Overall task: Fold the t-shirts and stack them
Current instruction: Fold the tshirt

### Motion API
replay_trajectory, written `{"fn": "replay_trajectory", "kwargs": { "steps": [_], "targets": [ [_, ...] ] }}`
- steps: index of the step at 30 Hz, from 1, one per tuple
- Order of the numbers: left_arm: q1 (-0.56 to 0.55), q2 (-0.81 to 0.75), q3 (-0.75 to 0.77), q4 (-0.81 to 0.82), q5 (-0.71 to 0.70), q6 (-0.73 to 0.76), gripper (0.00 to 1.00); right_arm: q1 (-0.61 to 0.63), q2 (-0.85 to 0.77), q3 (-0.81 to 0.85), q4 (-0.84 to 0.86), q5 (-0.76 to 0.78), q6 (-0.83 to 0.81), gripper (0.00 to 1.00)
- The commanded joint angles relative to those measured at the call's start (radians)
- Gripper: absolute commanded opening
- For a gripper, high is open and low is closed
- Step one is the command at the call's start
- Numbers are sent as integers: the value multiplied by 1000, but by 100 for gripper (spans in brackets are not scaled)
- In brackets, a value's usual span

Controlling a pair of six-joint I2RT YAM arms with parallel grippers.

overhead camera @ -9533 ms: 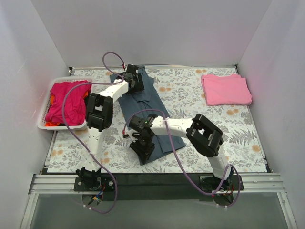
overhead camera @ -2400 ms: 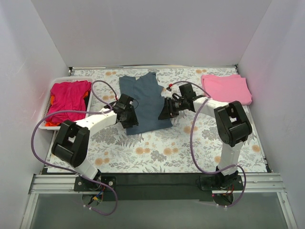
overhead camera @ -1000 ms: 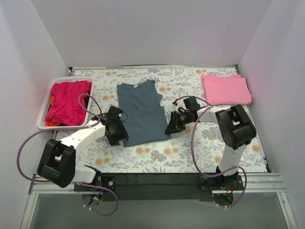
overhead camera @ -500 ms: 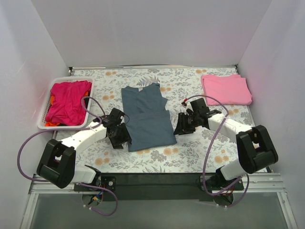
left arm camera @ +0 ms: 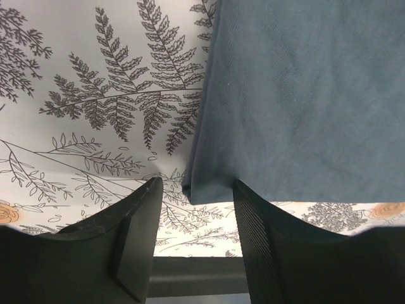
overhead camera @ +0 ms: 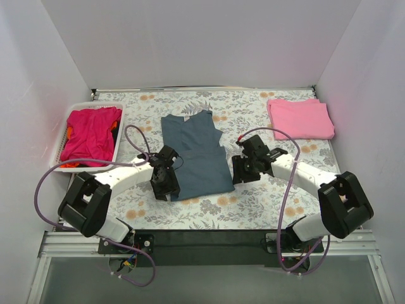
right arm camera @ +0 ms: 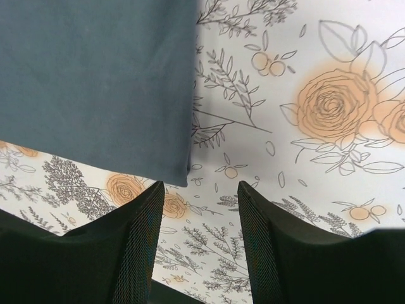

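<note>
A: Where did everything sit, biggest thing first?

B: The table (overhead camera: 266, 206) filled the middle of the frame. The blue shirt (overhead camera: 195, 152) lay flat at centre, folded into a tall rectangle with its neckline toward the top. The pink shirt (overhead camera: 299, 118) was already folded at upper right, probably the base of the stack. The basket (overhead camera: 58, 166) at the left edge held the magenta shirt (overhead camera: 92, 133), not yet folded.

A: And the grippers?

B: The left gripper (overhead camera: 166, 182) was low at the blue shirt's lower left corner. The right gripper (overhead camera: 242, 170) was just beside its lower right edge. Both stood partway apart and held nothing. In the left wrist view the corner lay on the table between the fingers (left arm camera: 136, 231), unpinched. In the right wrist view only printed table showed between them, with the cloth off to the upper left.

A: Why there?

B: I judged that they bracketed the bottom hem to take both corners for the next fold, hem up to neckline.

A: What had changed?

B: A second earlier the shirt sat almost where it was now, already nearly square to the table. The right gripper's jaws had been closer together and had widened. Much earlier the shirt was a slanted strip with both arms over it
</note>
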Motion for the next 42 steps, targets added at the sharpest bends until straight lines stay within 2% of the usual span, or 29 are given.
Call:
{"fn": "replay_trajectory", "kwargs": {
  "steps": [1,10,22,24,27,28,30,31,32,37,42],
  "targets": [
    [-24,25,39,-16,-63,-16,45,45,17,24,-31,102,26,49],
    [-37,71,39,-14,-81,-10,34,133,120,86,-53,103,40,49],
    [-40,105,33,9,-55,21,3,187,227,117,-116,149,69,46],
    [-42,96,27,12,-55,21,1,190,261,106,-145,148,70,43],
    [-42,92,22,9,-55,22,0,190,286,95,-152,131,67,31],
    [-40,90,20,4,-60,24,0,190,287,95,-155,128,66,24],
    [-40,84,19,4,-63,22,0,192,283,95,-159,126,61,17],
    [-40,79,19,3,-61,24,0,192,277,95,-165,129,57,7],
    [-40,73,20,3,-61,28,0,193,274,97,-169,140,58,2],
    [-42,47,39,-31,-17,70,0,190,209,95,-232,194,14,1],
    [-45,-106,-2,-76,120,110,0,198,96,8,-335,64,-19,1]
  ]
}}
